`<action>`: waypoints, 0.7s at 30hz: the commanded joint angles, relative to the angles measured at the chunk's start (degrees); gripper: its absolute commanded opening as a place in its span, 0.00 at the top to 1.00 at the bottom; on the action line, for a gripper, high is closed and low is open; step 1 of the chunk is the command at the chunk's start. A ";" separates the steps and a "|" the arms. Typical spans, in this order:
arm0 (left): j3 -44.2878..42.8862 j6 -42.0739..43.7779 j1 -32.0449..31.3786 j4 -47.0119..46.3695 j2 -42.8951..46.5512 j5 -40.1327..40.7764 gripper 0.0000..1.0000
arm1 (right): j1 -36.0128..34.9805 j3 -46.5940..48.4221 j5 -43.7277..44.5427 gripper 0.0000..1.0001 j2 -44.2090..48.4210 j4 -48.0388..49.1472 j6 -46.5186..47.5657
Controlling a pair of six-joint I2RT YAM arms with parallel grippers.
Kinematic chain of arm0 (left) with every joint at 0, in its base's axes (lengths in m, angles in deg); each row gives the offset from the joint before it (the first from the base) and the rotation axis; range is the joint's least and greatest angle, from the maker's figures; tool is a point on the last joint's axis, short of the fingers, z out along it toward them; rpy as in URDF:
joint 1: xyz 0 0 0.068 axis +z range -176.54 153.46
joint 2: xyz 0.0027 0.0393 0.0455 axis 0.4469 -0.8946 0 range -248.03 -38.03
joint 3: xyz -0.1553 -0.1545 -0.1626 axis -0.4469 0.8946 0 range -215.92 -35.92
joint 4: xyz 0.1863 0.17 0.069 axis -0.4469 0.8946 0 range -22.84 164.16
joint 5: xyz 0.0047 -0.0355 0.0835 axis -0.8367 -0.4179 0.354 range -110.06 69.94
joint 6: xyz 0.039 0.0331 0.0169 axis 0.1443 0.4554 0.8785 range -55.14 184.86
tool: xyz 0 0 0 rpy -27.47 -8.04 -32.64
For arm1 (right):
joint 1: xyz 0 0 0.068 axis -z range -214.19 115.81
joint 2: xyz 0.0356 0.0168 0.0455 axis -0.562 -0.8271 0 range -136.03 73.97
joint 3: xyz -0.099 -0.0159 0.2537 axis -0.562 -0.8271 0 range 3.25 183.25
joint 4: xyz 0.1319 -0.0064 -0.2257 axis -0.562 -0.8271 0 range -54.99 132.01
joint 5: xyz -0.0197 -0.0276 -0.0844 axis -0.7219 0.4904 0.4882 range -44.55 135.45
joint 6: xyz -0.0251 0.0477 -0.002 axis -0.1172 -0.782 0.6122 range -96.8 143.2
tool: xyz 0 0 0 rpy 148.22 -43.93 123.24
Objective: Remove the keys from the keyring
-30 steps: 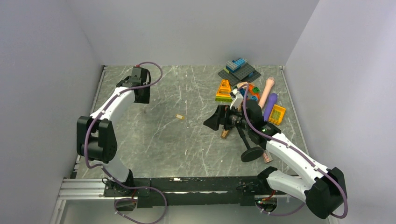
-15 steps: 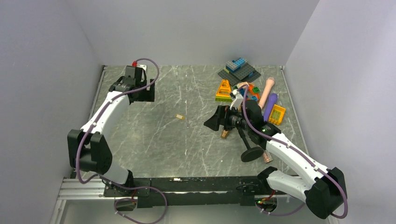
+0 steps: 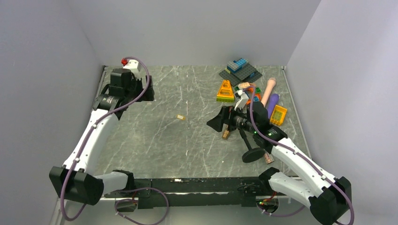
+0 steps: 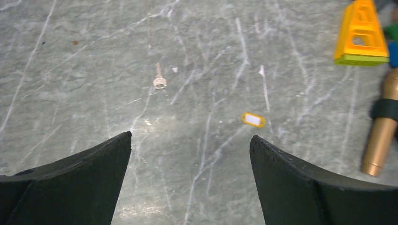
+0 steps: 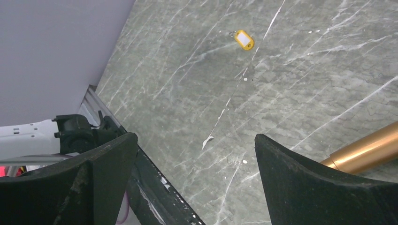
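Observation:
A small pale brass key [image 4: 159, 81] lies alone on the grey marble table in the left wrist view. A yellow key tag [image 3: 180, 117] lies mid-table and also shows in the left wrist view [image 4: 253, 120] and the right wrist view [image 5: 244, 39]. A thin wire keyring [image 5: 233, 33] seems to sit at the tag's end. My left gripper [image 3: 144, 93] is open and empty at the far left, above the table [image 4: 190, 136]. My right gripper [image 3: 215, 123] is open and empty, right of the tag [image 5: 195, 136].
A gold toy microphone [image 3: 226, 134] lies under my right wrist. A black round stand base [image 3: 253, 154] is near the front right. An orange triangular toy [image 3: 225, 91], a brick plate [image 3: 240, 71] and several other toys crowd the back right. Walls close in three sides.
My left arm has swung its elbow out to the left and down. Its gripper has risen and shifted slightly back. My right arm has barely moved.

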 commanded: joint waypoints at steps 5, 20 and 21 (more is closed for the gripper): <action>3.12 -5.47 -1.29 3.68 11.57 -12.06 0.01 | -0.07 2.84 4.44 0.00 2.07 1.06 1.24; 22.90 -7.53 -2.03 2.18 36.69 -13.33 0.01 | -0.13 -6.62 15.44 0.00 13.28 10.88 1.33; 23.54 -7.62 -2.06 2.17 37.33 -12.60 0.01 | -0.12 -6.55 15.97 0.00 13.95 10.37 2.15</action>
